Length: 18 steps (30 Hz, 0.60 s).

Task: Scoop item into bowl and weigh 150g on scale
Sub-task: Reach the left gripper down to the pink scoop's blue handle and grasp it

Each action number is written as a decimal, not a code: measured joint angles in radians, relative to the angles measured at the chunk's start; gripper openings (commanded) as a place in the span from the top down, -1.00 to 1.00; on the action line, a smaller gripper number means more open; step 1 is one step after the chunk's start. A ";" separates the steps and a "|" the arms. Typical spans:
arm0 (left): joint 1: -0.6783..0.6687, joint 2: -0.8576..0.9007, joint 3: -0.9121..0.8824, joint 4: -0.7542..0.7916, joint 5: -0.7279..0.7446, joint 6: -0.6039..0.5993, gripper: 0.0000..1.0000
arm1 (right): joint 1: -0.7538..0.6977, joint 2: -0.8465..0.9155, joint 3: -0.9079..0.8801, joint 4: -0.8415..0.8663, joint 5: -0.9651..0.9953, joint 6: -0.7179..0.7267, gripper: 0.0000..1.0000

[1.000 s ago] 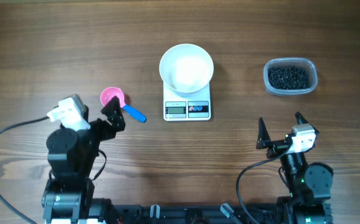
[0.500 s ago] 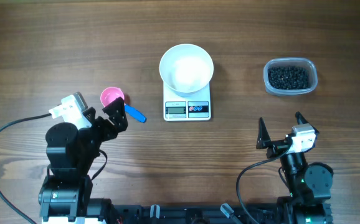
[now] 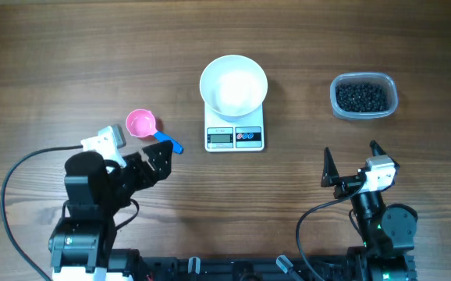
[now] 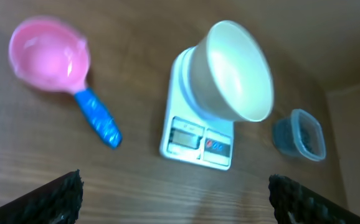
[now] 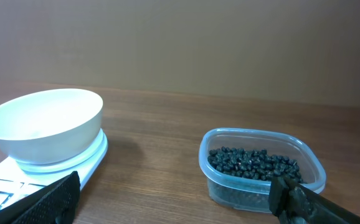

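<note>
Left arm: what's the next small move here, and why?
Probably lower the open left gripper onto the blue handle of the scoop and close. Nothing is held yet, the bowl on the scale looks empty, and the beads sit in their tub.

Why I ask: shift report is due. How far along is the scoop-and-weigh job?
Done: the white bowl sits on the scale, apparently empty. In hand: nothing yet; left jaws and right jaws stand open and empty, the left ones near the pink scoop's blue handle. Left: grasp the scoop, move black beads from the clear tub into the bowl, and reach the target weight.
</note>
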<state>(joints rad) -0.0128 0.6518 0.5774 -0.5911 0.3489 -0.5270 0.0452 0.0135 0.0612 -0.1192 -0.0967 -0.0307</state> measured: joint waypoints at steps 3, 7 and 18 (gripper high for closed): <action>0.000 0.061 0.000 -0.012 -0.026 -0.091 -1.00 | 0.000 0.000 0.000 0.000 0.000 0.000 -0.99; 0.000 0.208 0.000 -0.011 -0.047 -0.216 -0.86 | 0.000 0.000 0.000 0.000 0.000 0.000 -0.99; 0.000 0.611 -0.005 0.209 -0.067 -0.299 -0.60 | 0.000 0.000 0.000 0.000 0.000 0.000 -0.99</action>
<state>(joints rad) -0.0128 1.2629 0.5724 -0.3817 0.2817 -0.8261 0.0452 0.0135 0.0612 -0.1188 -0.0967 -0.0307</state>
